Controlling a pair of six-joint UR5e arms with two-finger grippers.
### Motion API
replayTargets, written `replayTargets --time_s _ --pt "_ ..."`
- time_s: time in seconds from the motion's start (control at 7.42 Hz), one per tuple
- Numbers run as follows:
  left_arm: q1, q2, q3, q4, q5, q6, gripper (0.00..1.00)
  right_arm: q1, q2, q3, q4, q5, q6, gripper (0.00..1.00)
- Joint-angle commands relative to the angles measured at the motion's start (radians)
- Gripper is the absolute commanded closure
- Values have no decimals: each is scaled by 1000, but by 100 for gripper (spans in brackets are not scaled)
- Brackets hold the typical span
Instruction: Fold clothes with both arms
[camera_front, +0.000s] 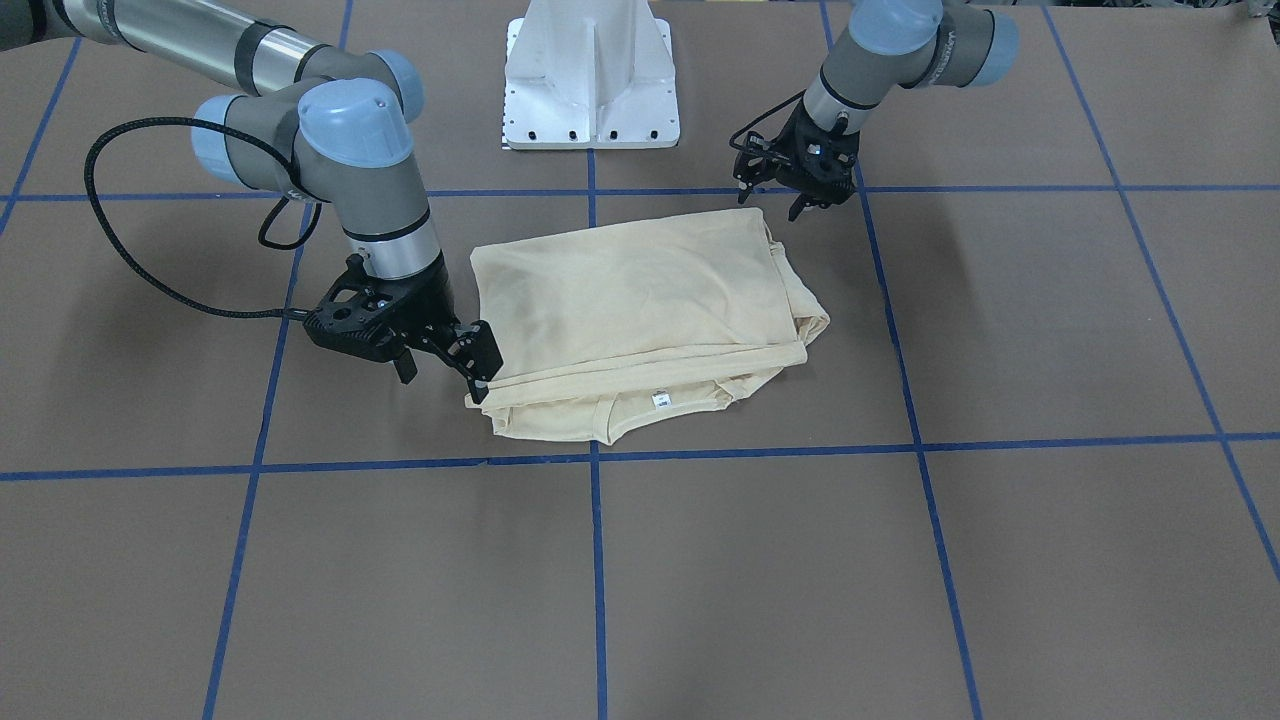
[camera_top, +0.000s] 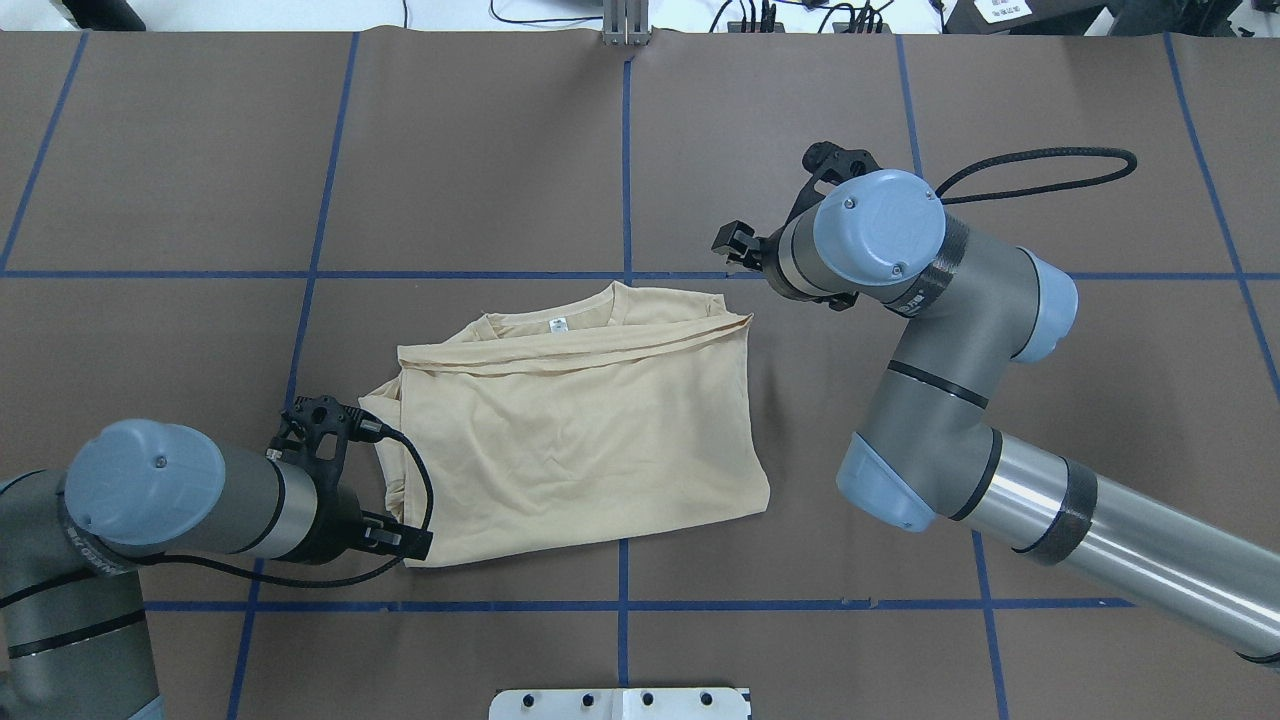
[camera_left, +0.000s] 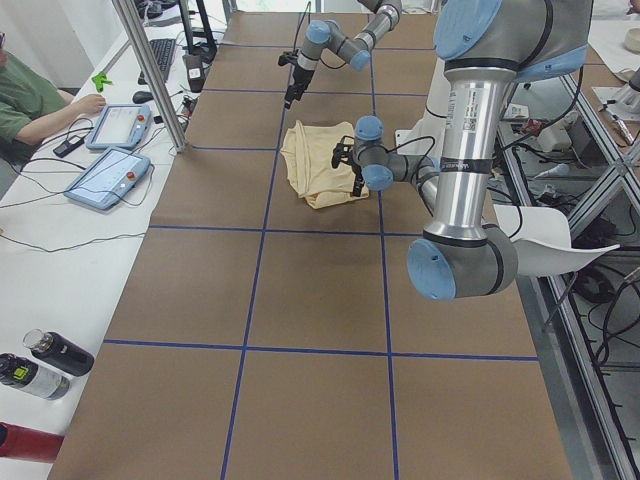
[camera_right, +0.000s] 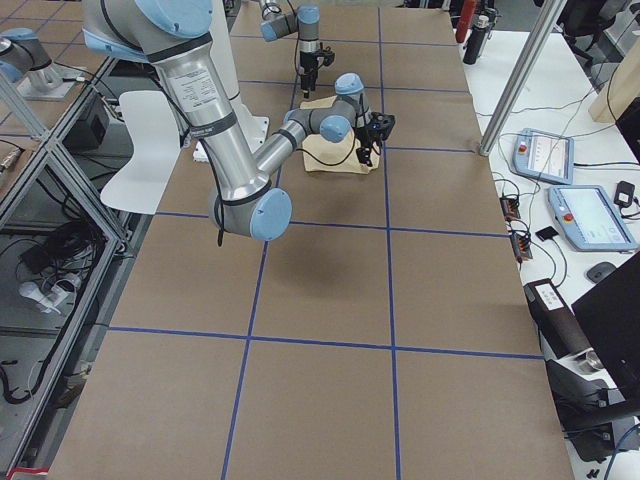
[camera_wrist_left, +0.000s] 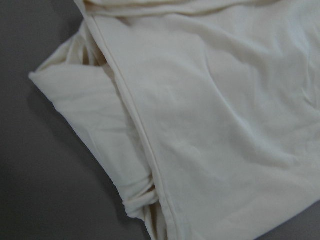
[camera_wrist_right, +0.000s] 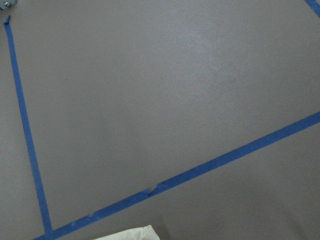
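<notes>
The clothes are one pale cream T-shirt (camera_front: 640, 300) (camera_top: 580, 430), lying folded into a rough rectangle on the brown table, plain side up. Its white neck label (camera_front: 661, 399) shows at the edge far from the robot. My right gripper (camera_front: 445, 370) (camera_top: 745, 255) hovers at the shirt's far corner, fingers spread and open. Both fingertips are clear of the hem. My left gripper (camera_front: 770, 205) (camera_top: 400, 488) hangs open over the corner nearest the robot. The left wrist view shows the shirt's bunched layers (camera_wrist_left: 200, 125) and bare table. The right wrist view shows bare table and a sliver of cloth (camera_wrist_right: 132, 235).
The white pedestal base (camera_front: 592, 80) stands at the robot's side of the table. Blue tape lines (camera_front: 596, 560) grid the brown surface. In the left side view a metal pole (camera_left: 150, 70), tablets (camera_left: 105, 175), bottles (camera_left: 45, 360) and a seated person (camera_left: 30, 100) line the operators' bench.
</notes>
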Motion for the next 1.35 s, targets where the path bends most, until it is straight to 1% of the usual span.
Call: replayTargets --time_s 0.0,0.4,0.54,0.67,1.21 --pt "25 -6 16 -2 0 -3 35 0 0 0 0 0 1 0" --pt "52 -14 34 -2 -1 -3 35 0 -3 2 0 0 1 0" --pt "52 -23 34 -1 -1 -6 43 -2 -3 2 2 0 1 0" --pt "52 -26 34 -2 -3 -6 47 -2 -3 2 2 0 1 0" --pt "51 -26 34 4 0 -6 47 -5 -5 2 2 0 1 0"
